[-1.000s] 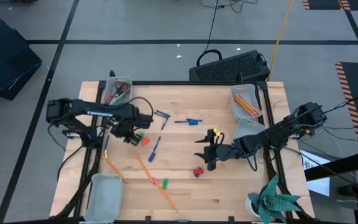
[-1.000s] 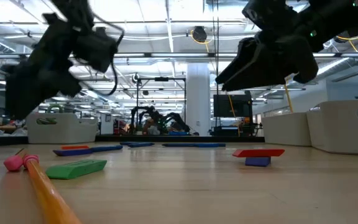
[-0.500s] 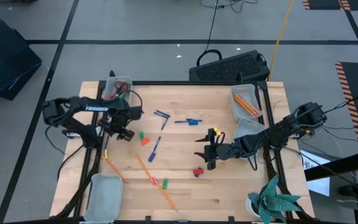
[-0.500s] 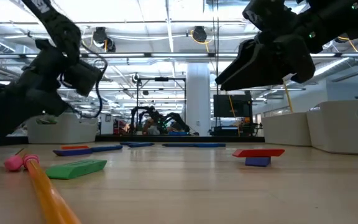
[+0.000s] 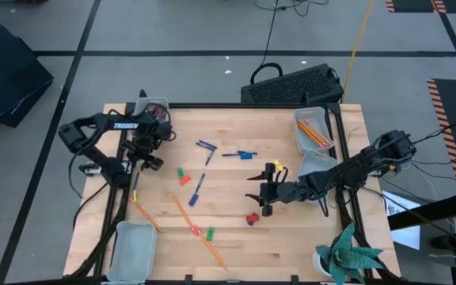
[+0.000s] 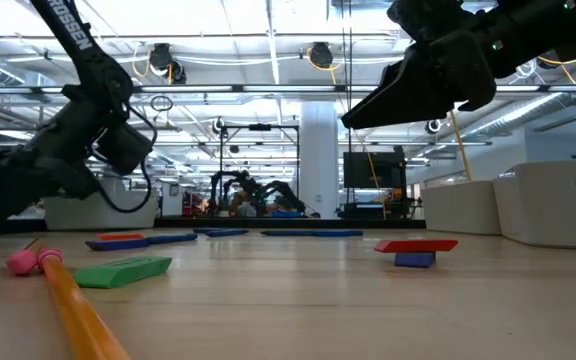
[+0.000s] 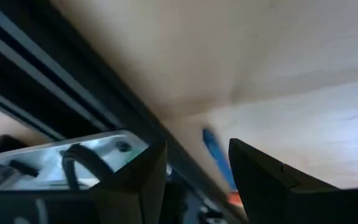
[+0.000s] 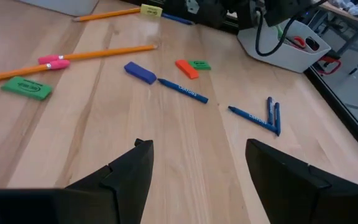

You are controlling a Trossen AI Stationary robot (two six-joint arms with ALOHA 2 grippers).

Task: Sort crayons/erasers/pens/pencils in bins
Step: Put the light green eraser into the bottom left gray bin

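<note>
Since the earlier frame the left tool (image 5: 147, 150) has swung back from the left part of the worktop (image 5: 236, 237) toward the bin (image 5: 150, 111) at the far left corner, and now hangs near that bin's near end. Its wrist view shows the jaws a narrow gap apart with nothing between them. The right tool (image 5: 266, 194) has barely shifted; it hovers mid-worktop with jaws spread wide and empty, a red piece (image 5: 252, 218) lying just on its near side.

The loose things look light and stiff, likely to skid or roll on the smooth wood. A pencil (image 5: 199, 229) lies near the front, its long axis running diagonally from the centre toward the front edge; a pinch across its shaft near the middle should keep it from tipping. A blue crayon (image 5: 197, 188) lies at the centre, pointing roughly front to back with a slight lean. Short red and green pieces (image 5: 182, 176) sit just left of it; those are best taken across their narrow sides. More pencils already lie lengthwise in the far right bin (image 5: 313, 131)
</note>
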